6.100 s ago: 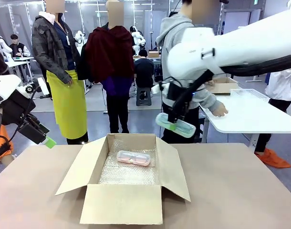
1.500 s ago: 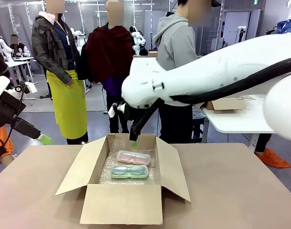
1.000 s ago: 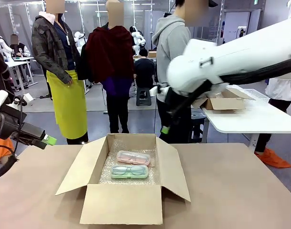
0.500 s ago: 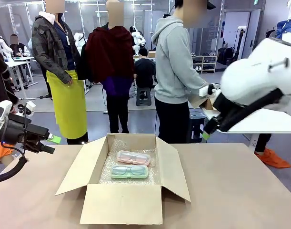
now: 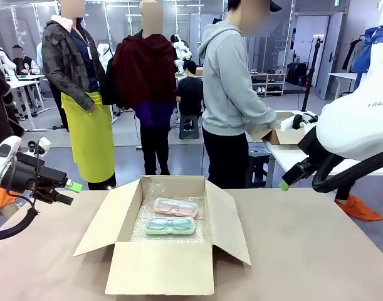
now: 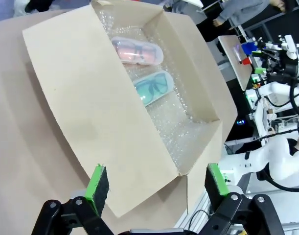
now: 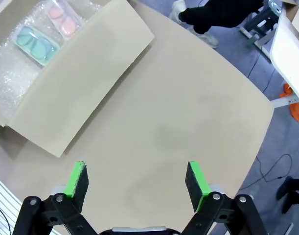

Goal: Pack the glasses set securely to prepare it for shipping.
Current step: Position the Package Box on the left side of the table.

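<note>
1. Pulling back since a second ago, right claw (image 5: 285, 183) is now hanging off to the right of the box (image 5: 160, 268). The mint case (image 5: 170, 226) it was carrying six seconds ago is now lying inside.
2. Left claw (image 5: 69, 193) is hovering over the table's (image 5: 304, 251) left edge, jaws standing wide and gripping nothing.
3. In its wrist view, left claw (image 6: 156, 180) is looking over the box's near flap (image 6: 105, 122). Both cases are lying ahead of its fingers, beyond that flap.
4. Pink case (image 5: 175, 207) and mint case are resting flat on bubble wrap (image 5: 169, 188) in the open box, side by side and just about touching. Seen from the front, both are lying right of left claw and left of right claw, well apart from each.
5. A person (image 5: 232, 94) in a grey hoodie is standing beyond the table, between the box and right claw.
6. Right claw is hanging above the table's right part, jaws spread wide and carrying nothing.
7. In its wrist view, right claw (image 7: 136, 177) is facing bare table. The mint case (image 7: 35, 45) and pink case (image 7: 65, 18) are showing far ahead of its left finger, past a flap.
</note>
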